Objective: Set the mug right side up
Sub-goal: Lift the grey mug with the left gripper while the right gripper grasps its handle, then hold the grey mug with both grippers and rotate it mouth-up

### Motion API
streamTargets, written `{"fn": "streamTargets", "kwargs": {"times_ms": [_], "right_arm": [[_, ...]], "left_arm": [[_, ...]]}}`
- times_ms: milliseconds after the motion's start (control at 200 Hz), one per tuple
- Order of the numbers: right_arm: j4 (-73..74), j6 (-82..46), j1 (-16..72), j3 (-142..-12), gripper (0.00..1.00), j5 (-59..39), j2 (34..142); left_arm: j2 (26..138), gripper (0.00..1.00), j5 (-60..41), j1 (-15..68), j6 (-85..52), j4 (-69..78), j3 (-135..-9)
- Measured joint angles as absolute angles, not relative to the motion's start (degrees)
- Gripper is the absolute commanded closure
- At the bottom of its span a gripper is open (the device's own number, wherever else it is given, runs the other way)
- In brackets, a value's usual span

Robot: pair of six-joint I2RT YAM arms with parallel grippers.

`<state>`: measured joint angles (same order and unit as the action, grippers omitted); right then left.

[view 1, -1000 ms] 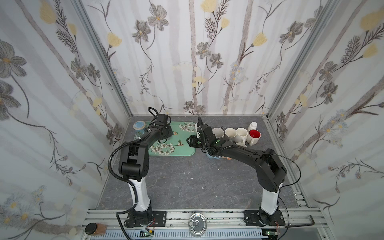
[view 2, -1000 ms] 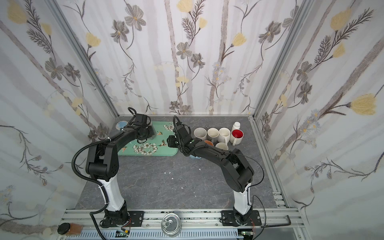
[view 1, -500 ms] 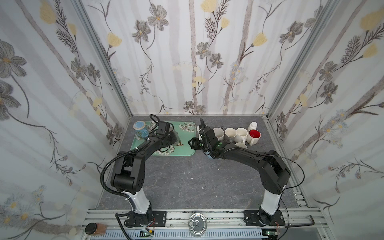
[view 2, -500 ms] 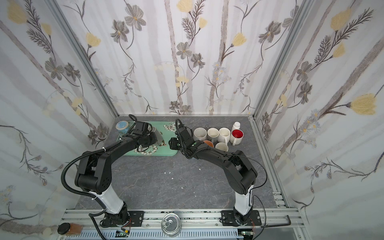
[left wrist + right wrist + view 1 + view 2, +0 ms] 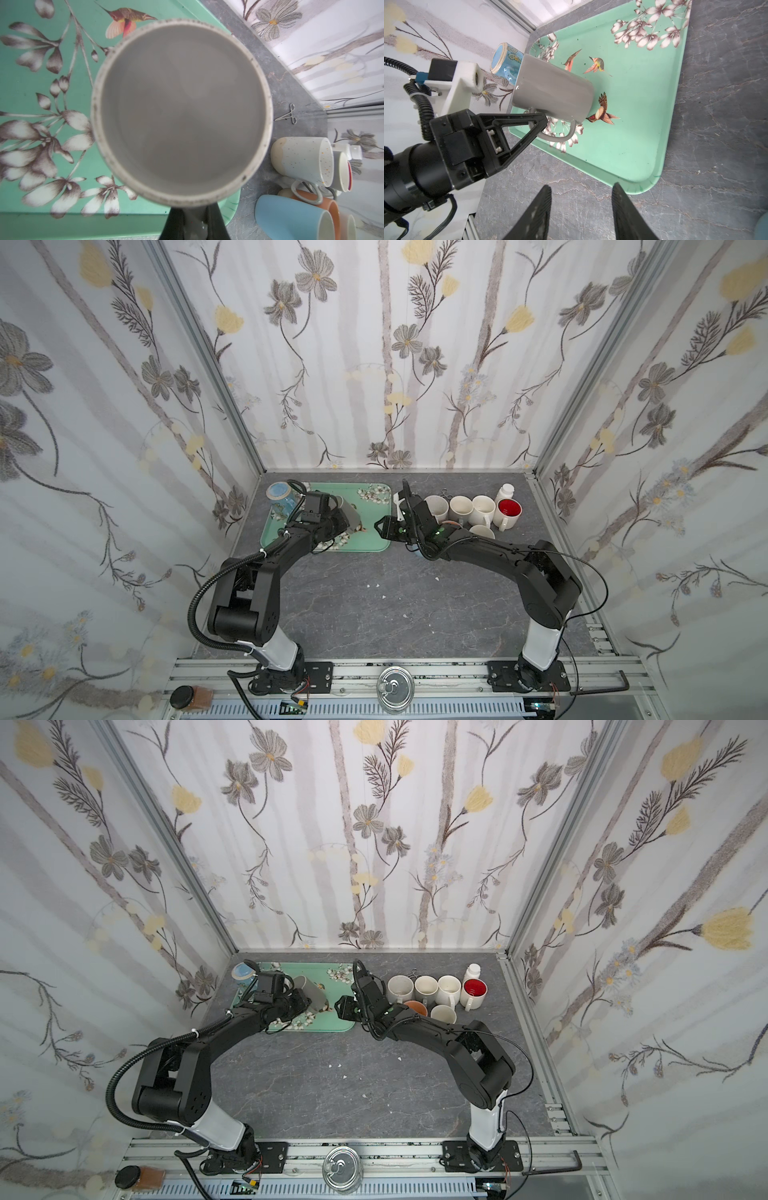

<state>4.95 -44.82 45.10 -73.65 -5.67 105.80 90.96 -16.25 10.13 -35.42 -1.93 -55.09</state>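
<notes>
Both top views hang high over the aluminium front rail (image 5: 449, 672), looking steeply down toward the floral-papered back wall (image 5: 386, 364) and taking in the whole grey marbled surface (image 5: 374, 605) from afar. The left wrist camera sits very close to the grey ceramic mug (image 5: 180, 112), looking straight into its mouth, with the mint-green floral tray (image 5: 18, 83) behind. The right wrist camera, farther off, looks past the right arm's black fingers (image 5: 542, 207) at that same mug and tray.

My left wrist view is mostly filled by the grey mug (image 5: 182, 112), its inside blurred, hiding much of the tray (image 5: 18, 87). My left gripper (image 5: 194, 216) runs off that picture's edge.
</notes>
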Motion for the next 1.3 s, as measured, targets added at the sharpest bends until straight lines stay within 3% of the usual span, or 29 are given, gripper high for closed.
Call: {"fn": "streamTargets", "kwargs": {"times_ms": [595, 1009, 1299], "right_arm": [[17.0, -47.9, 45.5, -70.1, 0.53, -9.2, 97.2], [32.7, -54.8, 45.7, -74.6, 0.52, -22.5, 101.0], [35.8, -57.8, 45.6, -80.6, 0.51, -26.9, 104.4]], "left_arm": [[71.3, 1.0, -29.6, 1.9, -44.8, 21.6, -42.6], [66.3, 1.0, -37.5, 0.6, -59.4, 46.5, -39.3], [65.0, 1.0, -39.3, 0.6, -67.8, 57.2, -37.2]]}}
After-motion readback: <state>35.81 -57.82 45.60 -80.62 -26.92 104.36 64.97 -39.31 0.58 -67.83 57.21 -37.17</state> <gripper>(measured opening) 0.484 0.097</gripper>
